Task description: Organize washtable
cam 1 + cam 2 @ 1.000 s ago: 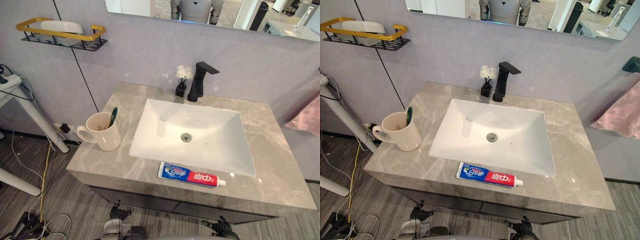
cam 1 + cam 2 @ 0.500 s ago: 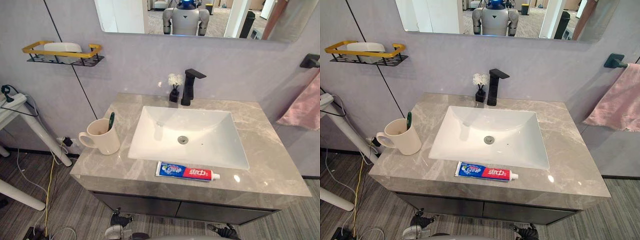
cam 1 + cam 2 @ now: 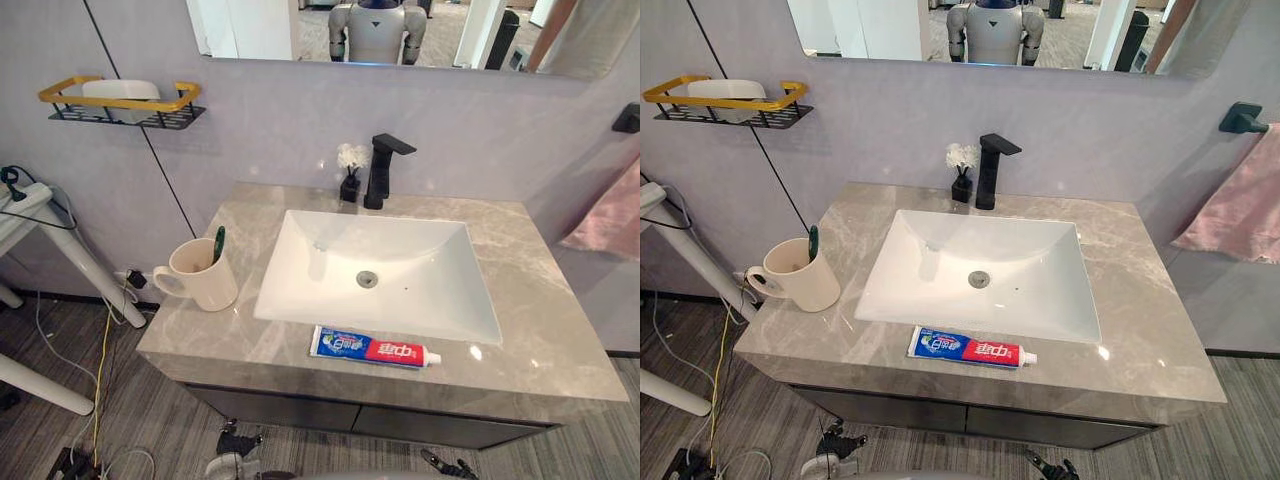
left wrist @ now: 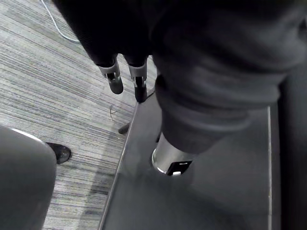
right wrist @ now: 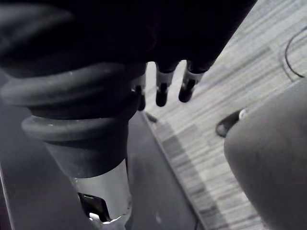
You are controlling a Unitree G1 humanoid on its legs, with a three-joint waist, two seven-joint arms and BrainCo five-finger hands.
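A blue and red toothpaste tube (image 3: pixel 372 348) lies on the grey marble counter (image 3: pixel 560 330), along the front rim of the white sink (image 3: pixel 385 262). On the counter's left stands a cream cup (image 3: pixel 205 278) holding a green toothbrush (image 3: pixel 217 245). My left hand (image 4: pixel 115 81) hangs low in front of the dark cabinet, its fingers straight and holding nothing. My right hand (image 5: pixel 162 91) hangs the same way on the other side, relaxed and holding nothing. Both are well below the counter's top.
A black faucet (image 3: pixel 383 170) and a small black vase with white flowers (image 3: pixel 350 175) stand behind the sink. A wall shelf (image 3: pixel 120 103) with a white soap dish hangs at the left. A pink towel (image 3: pixel 605 215) hangs at the right. White stand legs and cables crowd the floor at the left.
The camera has shifted, so the whole picture sits differently. The tube and cup have not visibly moved; both hands have shifted a little.
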